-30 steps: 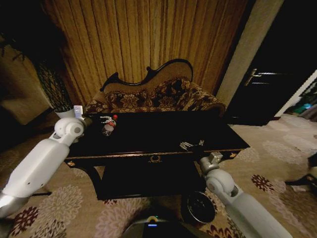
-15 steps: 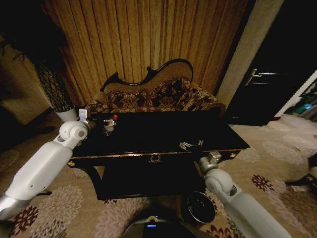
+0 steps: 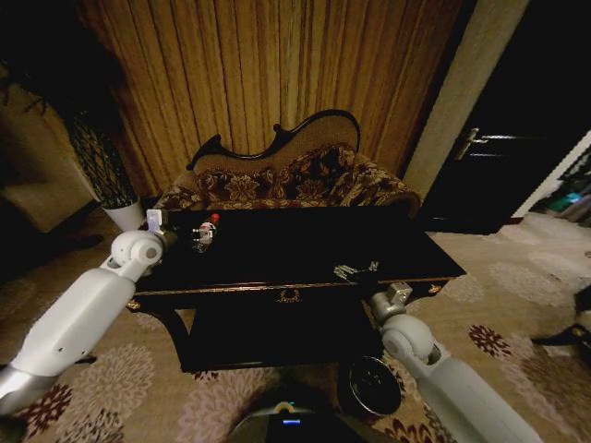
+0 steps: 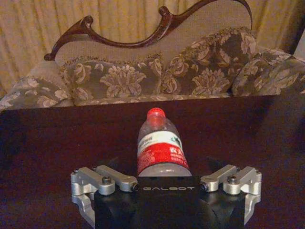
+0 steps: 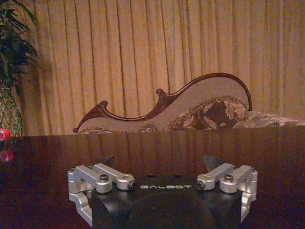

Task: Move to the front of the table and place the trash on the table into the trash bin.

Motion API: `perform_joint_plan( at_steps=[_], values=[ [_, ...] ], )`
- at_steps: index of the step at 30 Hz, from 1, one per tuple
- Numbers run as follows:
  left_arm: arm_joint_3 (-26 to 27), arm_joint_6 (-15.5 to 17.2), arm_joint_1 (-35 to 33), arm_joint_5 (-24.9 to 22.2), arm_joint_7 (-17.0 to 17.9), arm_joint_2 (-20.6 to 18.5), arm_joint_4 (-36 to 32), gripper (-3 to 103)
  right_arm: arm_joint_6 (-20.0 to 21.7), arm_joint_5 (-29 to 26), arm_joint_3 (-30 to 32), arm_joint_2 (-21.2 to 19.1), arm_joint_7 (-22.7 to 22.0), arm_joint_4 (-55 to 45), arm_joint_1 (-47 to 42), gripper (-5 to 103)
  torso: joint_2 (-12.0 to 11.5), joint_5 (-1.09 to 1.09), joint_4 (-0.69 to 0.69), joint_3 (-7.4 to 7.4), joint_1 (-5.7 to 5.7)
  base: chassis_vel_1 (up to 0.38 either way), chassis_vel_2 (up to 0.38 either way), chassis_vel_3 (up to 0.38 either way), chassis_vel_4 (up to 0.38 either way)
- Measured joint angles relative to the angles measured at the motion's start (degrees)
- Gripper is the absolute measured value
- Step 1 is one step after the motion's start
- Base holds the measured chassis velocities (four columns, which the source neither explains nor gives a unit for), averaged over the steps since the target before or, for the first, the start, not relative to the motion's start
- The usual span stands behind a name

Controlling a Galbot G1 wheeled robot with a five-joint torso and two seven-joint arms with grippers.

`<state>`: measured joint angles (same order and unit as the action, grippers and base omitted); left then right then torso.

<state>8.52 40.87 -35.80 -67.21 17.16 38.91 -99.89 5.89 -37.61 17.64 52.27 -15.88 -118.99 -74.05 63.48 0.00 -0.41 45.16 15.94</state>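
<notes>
1. Your left gripper (image 4: pixel 164 179) sits low over the far-left part of the table (image 3: pixel 295 254), jaws spread wide. The bottle (image 4: pixel 159 148) lies on its side between them, red cap towards the sofa, label facing the wrist camera. The fingers (image 4: pixel 102 180) are not touching it on either side.
2. Step in hand, as I judge it: closing on the bottle. In the left wrist view it looks roughly centred between the jaws; check that both sides have similar clearance before you squeeze.
3. Aim for contact on the labelled body, not the narrow neck. A clear plastic bottle will likely flex and be light, so close gently and evenly or it may roll or skid on the glossy top.
4. Your right gripper (image 3: pixel 367 273) rests at the table's front edge, right of centre, jaws open and holding nothing. The silvery bits (image 3: pixel 345 271) at its tip are its own metal fingers.
5. The trash bin (image 3: pixel 374 385) stands on the carpet (image 3: pixel 185 401) below the table's front-right part, near your right forearm. You will need to carry the bottle across to reach it.
6. The sofa (image 3: pixel 286 180) stands behind the table, well clear of the work.
</notes>
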Motion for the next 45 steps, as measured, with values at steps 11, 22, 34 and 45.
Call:
perform_joint_plan(
  at_steps=[11, 22, 34, 45],
  values=[
    [0.6, 0.0, -1.6, 0.1, -0.1, 0.0, 0.4, 100, -0.1, -0.1, 0.3, 0.1, 0.0, 0.0, 0.2, 100, 0.0, 0.00, 0.01, 0.00, 0.00, 0.000, 0.000, 0.000, 0.000],
    [0.9, -0.1, -2.1, 0.0, -0.1, 0.3, 0.5, 96, -0.2, -0.2, 0.1, 0.1, 0.0, 0.6, 0.7, 100, 0.0, 0.00, 0.00, 0.00, 0.00, 0.000, 0.000, 0.000, 0.000],
    [0.9, -0.1, -2.1, -0.2, -0.2, 0.5, 0.5, 55, -0.3, -0.2, 0.3, 0.2, -0.1, 0.9, 0.9, 100, 0.0, 0.01, 0.00, 0.00, 0.00, 0.000, 0.000, 0.000, 0.000],
    [1.4, -0.3, -2.4, -0.4, -1.0, 0.5, 0.5, 34, -0.4, -0.3, 0.4, 0.3, -0.2, 1.0, 1.0, 100, 0.0, 0.00, 0.00, 0.00, 0.00, 0.000, 0.000, 0.000, 0.000]
  ],
)
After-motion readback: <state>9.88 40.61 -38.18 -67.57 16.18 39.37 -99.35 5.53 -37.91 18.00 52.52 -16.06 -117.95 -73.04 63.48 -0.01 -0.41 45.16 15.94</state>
